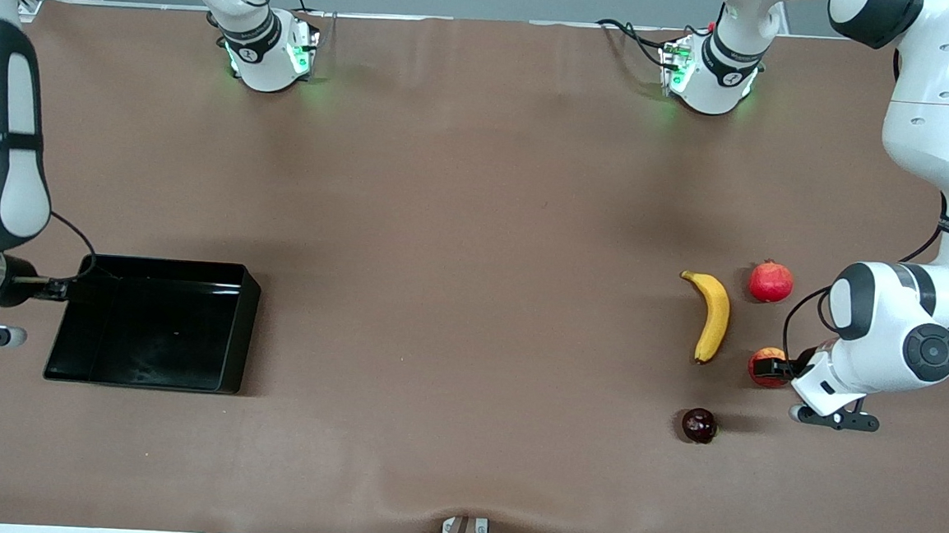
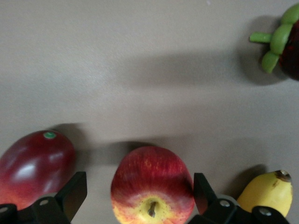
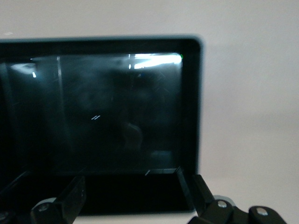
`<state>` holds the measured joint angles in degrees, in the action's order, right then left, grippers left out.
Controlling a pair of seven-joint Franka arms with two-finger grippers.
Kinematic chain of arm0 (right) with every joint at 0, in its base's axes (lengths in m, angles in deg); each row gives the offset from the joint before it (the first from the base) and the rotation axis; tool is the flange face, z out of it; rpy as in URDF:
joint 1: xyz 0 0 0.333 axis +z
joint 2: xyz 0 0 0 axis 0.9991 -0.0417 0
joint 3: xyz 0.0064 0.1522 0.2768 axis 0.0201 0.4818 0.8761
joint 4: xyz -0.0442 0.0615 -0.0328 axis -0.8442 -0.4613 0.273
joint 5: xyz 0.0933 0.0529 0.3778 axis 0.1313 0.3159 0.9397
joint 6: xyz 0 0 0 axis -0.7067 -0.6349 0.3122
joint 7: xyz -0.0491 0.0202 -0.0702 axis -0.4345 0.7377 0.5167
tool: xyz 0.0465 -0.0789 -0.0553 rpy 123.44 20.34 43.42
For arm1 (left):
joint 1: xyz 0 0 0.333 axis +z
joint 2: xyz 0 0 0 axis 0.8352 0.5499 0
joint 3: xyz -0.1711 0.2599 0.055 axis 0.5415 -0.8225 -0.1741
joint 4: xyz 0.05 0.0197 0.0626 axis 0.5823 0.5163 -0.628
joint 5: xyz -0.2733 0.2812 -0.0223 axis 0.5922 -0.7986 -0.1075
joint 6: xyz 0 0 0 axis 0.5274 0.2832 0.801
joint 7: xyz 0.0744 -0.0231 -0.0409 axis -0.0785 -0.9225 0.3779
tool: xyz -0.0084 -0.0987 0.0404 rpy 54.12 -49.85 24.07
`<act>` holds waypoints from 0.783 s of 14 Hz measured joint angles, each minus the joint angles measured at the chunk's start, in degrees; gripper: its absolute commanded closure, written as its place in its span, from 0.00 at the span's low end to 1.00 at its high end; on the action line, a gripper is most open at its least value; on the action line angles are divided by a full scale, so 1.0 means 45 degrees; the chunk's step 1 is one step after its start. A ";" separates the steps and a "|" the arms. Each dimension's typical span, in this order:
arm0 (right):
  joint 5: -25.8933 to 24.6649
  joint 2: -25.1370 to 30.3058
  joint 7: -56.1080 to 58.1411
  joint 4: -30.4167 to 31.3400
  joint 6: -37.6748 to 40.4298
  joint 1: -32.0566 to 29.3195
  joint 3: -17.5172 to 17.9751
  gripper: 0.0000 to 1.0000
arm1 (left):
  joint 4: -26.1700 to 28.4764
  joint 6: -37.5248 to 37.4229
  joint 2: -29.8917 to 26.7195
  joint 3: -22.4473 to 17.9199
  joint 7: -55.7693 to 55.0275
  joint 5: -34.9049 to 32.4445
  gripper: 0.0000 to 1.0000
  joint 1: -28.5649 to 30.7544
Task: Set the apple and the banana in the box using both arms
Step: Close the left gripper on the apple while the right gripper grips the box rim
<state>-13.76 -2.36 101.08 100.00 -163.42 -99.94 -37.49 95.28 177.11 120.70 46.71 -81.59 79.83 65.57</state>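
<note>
Left gripper (image 2: 140, 198) is straddling the apple (image 2: 152, 184) on the table, fingers (image 2: 72, 193) wide, banana (image 1: 713, 316) just beside. Right gripper (image 3: 135, 198) is moving, fingers spread, at the box (image 1: 245, 318) wall.

I'm seeing apple (image 2: 153, 184) showing red with yellow streaks, banana (image 1: 714, 316) yellow, box (image 1: 233, 330) glossy black.

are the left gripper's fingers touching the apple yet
Apart. In the left wrist view the left gripper stands open around the apple; bare table shows between one finger and the fruit, and the other is close beside it.
</note>
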 measured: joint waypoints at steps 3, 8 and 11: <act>0.0007 -0.1395 0.1670 -0.0006 -0.2500 -0.0907 -0.0001 0.00 | 0.0169 0.0000 0.0000 -0.0003 0.0003 0.0000 0.00 0.0001; 0.0552 -0.2657 0.1900 -0.0058 -0.3389 -0.1233 0.0011 0.00 | 0.0307 0.0000 0.0001 -0.0002 0.0035 0.0000 0.00 0.0000; 0.1089 -0.2740 0.1911 -0.0111 -0.3291 -0.1278 0.0014 1.00 | 0.0335 0.0000 0.0006 0.0003 0.0058 -0.0001 0.09 -0.0015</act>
<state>-8.86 -14.68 109.67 99.50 -178.23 -105.69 -37.43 96.79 177.11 120.72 46.72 -81.33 79.83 65.50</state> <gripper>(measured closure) 0.088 0.000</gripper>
